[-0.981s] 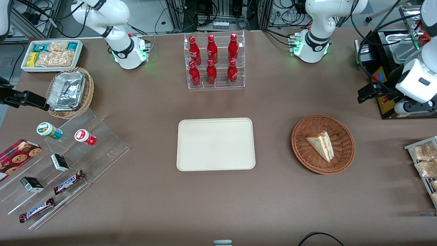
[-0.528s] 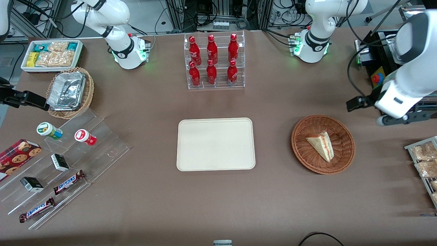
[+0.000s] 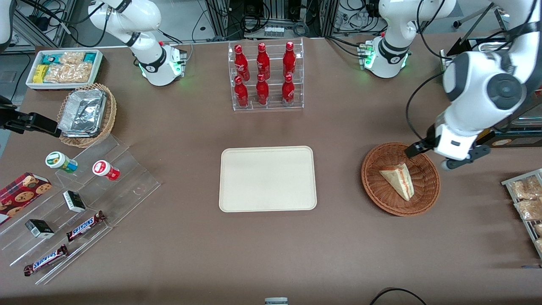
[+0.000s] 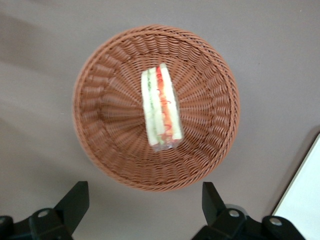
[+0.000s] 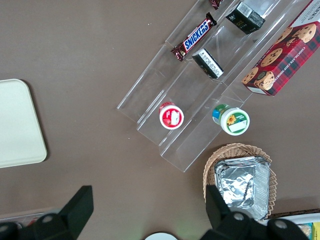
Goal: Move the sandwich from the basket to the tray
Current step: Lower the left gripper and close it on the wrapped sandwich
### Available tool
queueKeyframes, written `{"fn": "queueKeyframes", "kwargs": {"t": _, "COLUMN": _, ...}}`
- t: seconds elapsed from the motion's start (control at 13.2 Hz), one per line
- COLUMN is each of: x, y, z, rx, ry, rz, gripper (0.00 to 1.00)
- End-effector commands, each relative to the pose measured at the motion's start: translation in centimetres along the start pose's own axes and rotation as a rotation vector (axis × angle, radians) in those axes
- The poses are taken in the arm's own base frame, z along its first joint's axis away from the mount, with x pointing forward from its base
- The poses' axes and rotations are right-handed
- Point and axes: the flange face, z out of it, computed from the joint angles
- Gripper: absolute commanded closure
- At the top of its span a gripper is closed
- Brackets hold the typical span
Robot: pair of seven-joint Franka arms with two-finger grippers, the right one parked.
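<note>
1. So far nothing of the task itself is done: the sandwich (image 3: pixel 398 181) lies in the basket (image 3: pixel 377 192), near its middle, on its side with the red and green filling edge showing in the wrist view.
2. The tray (image 3: pixel 267 178) is bare and sits well apart from the basket, at about 9 o'clock from it in the front view, toward the parked arm's end of the counter (image 3: pixel 271 250).
3. What is left, by my reading: come down over the sandwich, grip it, lift it out, carry it across to the tray and set it down. That is the whole job, so this looks like the approach stage only.
4. The pincer (image 4: pixel 145 202) hangs above the counter at the basket's edge, at about 1 o'clock from the sandwich in the front view, with the arm's big white wrist joint above it.
5. It points straight down; the wrist view looks squarely onto the basket (image 4: pixel 156 107) and the sandwich (image 4: pixel 161 107).
6. The pincer is spread wide and holds nothing: its two dark fingers (image 4: pixel 76 201) stand far apart in the wrist view, with bare counter between them.
7. The fingers are not yet over the sandwich; they sit just off the basket's rim, so I judge a short shift toward the basket's middle is needed before any descent.
8. The gap looks ample for the wedge's thickness.
</note>
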Motion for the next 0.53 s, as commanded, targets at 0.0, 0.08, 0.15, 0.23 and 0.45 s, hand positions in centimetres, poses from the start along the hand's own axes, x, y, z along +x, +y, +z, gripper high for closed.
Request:
{"fn": "queueKeyframes", "kwargs": {"t": 0.0, "x": -1.2, "y": -0.4, "z": 1.5, "rx": -0.009, "ry": 0.047, "rz": -0.027, "gripper": 0.00}}
{"fn": "queueKeyframes", "kwargs": {"t": 0.08, "x": -1.1, "y": -0.3, "z": 2.3, "rx": -0.016, "ry": 0.054, "rz": -0.029, "gripper": 0.00}}
{"fn": "queueKeyframes", "kwargs": {"t": 0.15, "x": -0.8, "y": -0.1, "z": 3.0, "rx": -0.020, "ry": 0.057, "rz": -0.045, "gripper": 0.00}}
{"fn": "queueKeyframes", "kwargs": {"t": 0.23, "x": -0.5, "y": 0.1, "z": 3.7, "rx": -0.027, "ry": 0.063, "rz": -0.053, "gripper": 0.00}}
{"fn": "queueKeyframes", "kwargs": {"t": 0.45, "x": 0.2, "y": 0.3, "z": 5.5, "rx": -0.039, "ry": 0.070, "rz": -0.072, "gripper": 0.00}}
